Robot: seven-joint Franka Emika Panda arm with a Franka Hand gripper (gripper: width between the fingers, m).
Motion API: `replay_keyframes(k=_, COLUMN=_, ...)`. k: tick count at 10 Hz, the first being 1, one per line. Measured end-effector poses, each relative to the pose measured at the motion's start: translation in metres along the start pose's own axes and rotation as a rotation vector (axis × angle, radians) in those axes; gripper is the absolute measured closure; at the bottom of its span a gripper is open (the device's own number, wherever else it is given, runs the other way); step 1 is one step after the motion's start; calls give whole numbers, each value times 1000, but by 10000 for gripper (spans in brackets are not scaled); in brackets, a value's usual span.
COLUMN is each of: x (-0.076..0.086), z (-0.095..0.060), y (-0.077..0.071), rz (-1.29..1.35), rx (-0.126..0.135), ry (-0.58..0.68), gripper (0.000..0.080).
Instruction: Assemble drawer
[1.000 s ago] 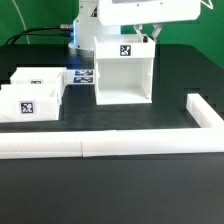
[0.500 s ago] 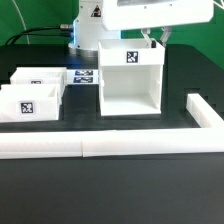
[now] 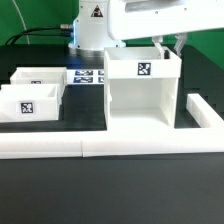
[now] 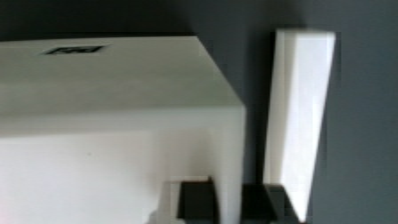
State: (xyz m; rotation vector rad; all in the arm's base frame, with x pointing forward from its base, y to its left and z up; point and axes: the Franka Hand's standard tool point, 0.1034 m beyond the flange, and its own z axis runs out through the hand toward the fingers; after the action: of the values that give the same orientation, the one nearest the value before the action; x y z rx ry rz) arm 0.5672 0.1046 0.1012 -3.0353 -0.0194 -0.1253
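The white open-fronted drawer case (image 3: 143,92), with a square tag on its top front, stands close behind the front rail. My gripper (image 3: 171,44) comes down from above at the case's upper corner on the exterior view's right. It is shut on the case's thin side wall. In the wrist view the two dark fingers (image 4: 196,202) sit on either side of that wall (image 4: 240,140), and the case top (image 4: 107,90) carries a tag. Two small tagged open-top trays (image 3: 38,77) (image 3: 28,103) sit at the exterior view's left, apart from the case.
A long low white rail (image 3: 80,148) runs along the front. A second rail (image 3: 203,112) stands at the exterior view's right, close beside the case, and also shows in the wrist view (image 4: 306,110). The marker board (image 3: 85,76) lies to the right of the trays. The robot base (image 3: 92,30) is at the back.
The case, held by my gripper, has moved toward the exterior view's right and nearer the front rail. The trays have not moved.
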Motion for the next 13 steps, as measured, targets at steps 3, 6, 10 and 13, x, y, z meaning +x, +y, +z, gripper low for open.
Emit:
replay_keyframes(k=3, x=2, z=-1, y=0, rz=7, rx=1, ry=6, gripper=758)
replay_keyframes(k=6, x=5, z=-3, y=-2, rz=183, rx=6, ry=17, gripper=758)
replay_keyframes(k=10, x=19, z=-5, y=3, rz=561, rx=27, ry=29, gripper=758)
replay_keyframes(k=13, x=27, z=-6, y=3, rz=712, rx=37, ry=48, gripper=758)
